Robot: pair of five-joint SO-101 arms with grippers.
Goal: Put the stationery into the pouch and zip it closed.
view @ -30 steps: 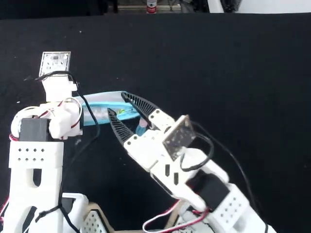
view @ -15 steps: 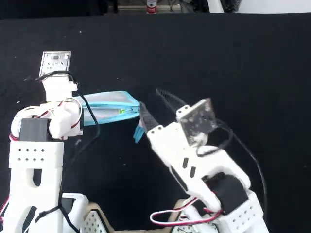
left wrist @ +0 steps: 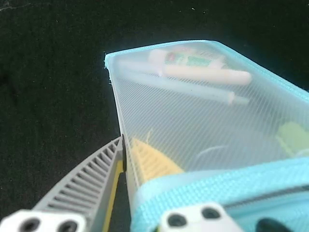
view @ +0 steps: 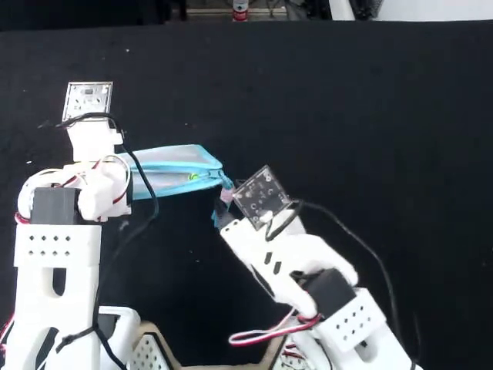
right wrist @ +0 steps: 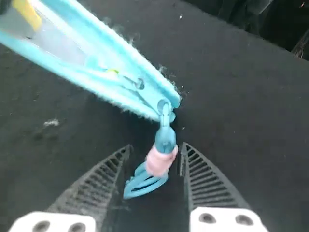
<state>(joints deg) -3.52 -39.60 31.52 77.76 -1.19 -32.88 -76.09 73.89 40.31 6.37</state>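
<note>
Our right gripper (right wrist: 157, 146) sits low over the black table (view: 347, 100) with its jaws parted, one ribbed finger on either side of the zipper pull (right wrist: 161, 140). The pull is a teal tab with a pink bead and a small teal charm at its end. We see a gap between the pull and one finger. Against the other finger we cannot tell whether it touches.

The pull hangs from the slider (right wrist: 164, 105), which sits at the end corner of the light blue mesh pouch (view: 173, 166), the corner nearest this gripper. Our left gripper (left wrist: 124, 154) is clamped on the opposite end of the pouch, pinching it at its short edge.

Through the mesh we see the stationery inside:
- a white tube (left wrist: 203, 70) with a printed label
- a pale pen (left wrist: 183, 87) lying just beside the tube
- a green item (left wrist: 292, 135) near the zipper band
</note>
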